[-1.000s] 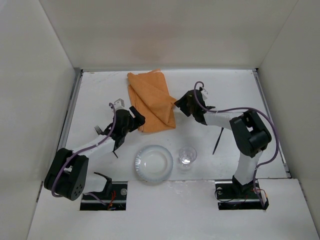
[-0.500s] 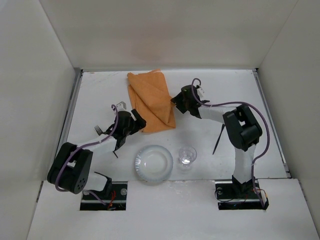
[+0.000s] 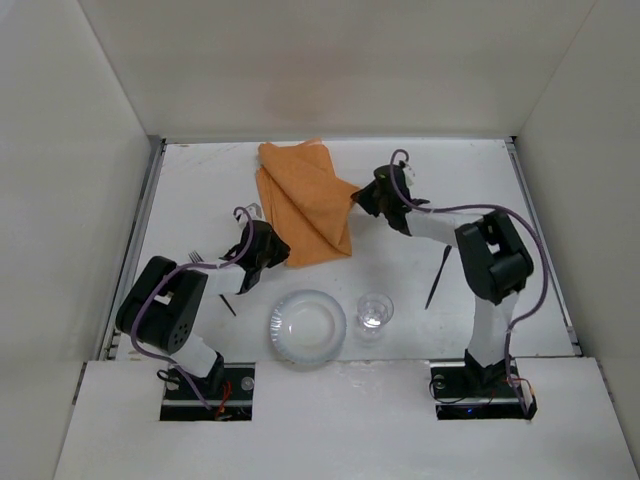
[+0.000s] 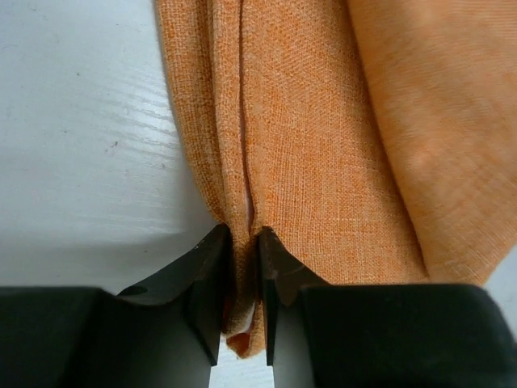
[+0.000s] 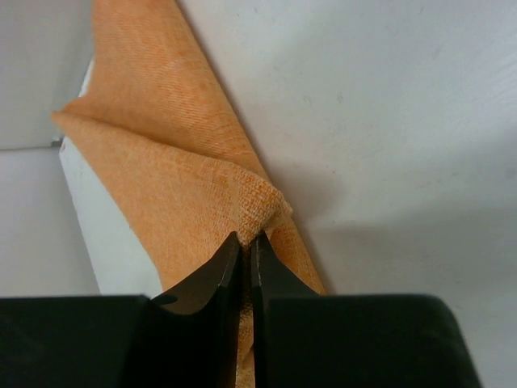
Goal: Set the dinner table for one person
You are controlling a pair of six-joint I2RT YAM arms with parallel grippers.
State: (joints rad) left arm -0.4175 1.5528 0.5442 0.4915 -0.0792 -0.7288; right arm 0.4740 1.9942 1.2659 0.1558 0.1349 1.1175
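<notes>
left claw (image 4: 242,239) is shut almost all the way, its fingers nipping the near folded edge of the cloth (image 4: 323,162), with several layers bunched in the narrow gap. right claw (image 5: 245,241) is closed to a sliver on a peaked corner at the cloth's right side. between the two grips the cloth lies doubled over itself in long folds, on the far middle of the table (image 3: 480,190), the white top that runs under everything out to the side rails. nearer the arm bases sit the plate (image 3: 290,338) and, just right of it, the glass (image 3: 375,312). a fork (image 3: 198,260) lies by the left arm and a dark knife (image 3: 437,278) lies well to the right.

the step in hand looks like spreading the cloth flat as a mat. to do it well, raise both claws only slightly, so the fabric clears the table without swinging. then draw them apart evenly until the folds pull out. the left grip seems to hold more than one layer, so that side may stay doubled, and a regrip on a single edge could be needed. bringing the cloth nearer risks brushing the glass, so move low and slow there.
</notes>
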